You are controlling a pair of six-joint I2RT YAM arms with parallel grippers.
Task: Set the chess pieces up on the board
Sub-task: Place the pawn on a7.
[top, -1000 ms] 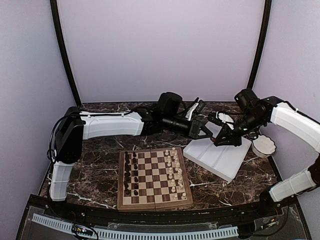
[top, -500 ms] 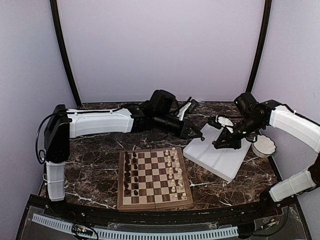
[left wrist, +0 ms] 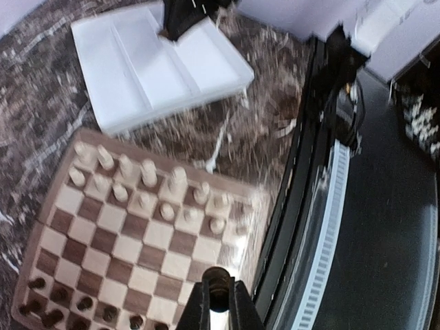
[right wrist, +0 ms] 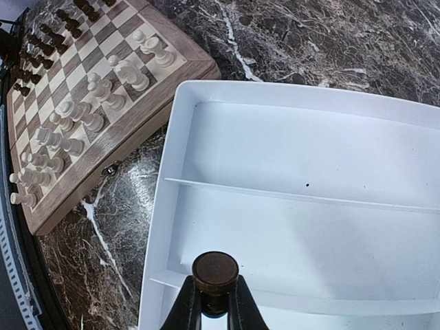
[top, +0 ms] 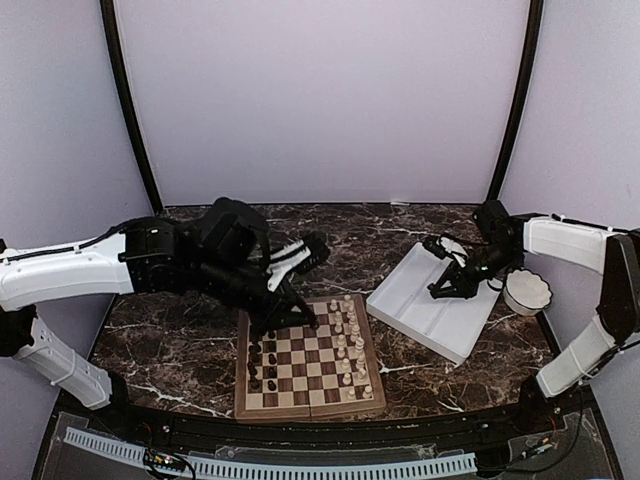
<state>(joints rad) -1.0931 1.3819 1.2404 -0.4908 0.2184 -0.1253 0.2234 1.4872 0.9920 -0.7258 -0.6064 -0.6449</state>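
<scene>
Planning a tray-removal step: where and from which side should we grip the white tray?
Probably the thin upright outer wall of the white tray, on the edge facing the board, coming straight down with one jaw inside, one outside. The tray lies flat and looks too wide to span.

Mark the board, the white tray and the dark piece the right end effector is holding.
board [top: 300, 410], top external view, near edge of its frame.
white tray [right wrist: 309, 148], right wrist view, bare floor of a compartment.
dark piece [right wrist: 214, 270], right wrist view, its round end facing the camera.
</scene>
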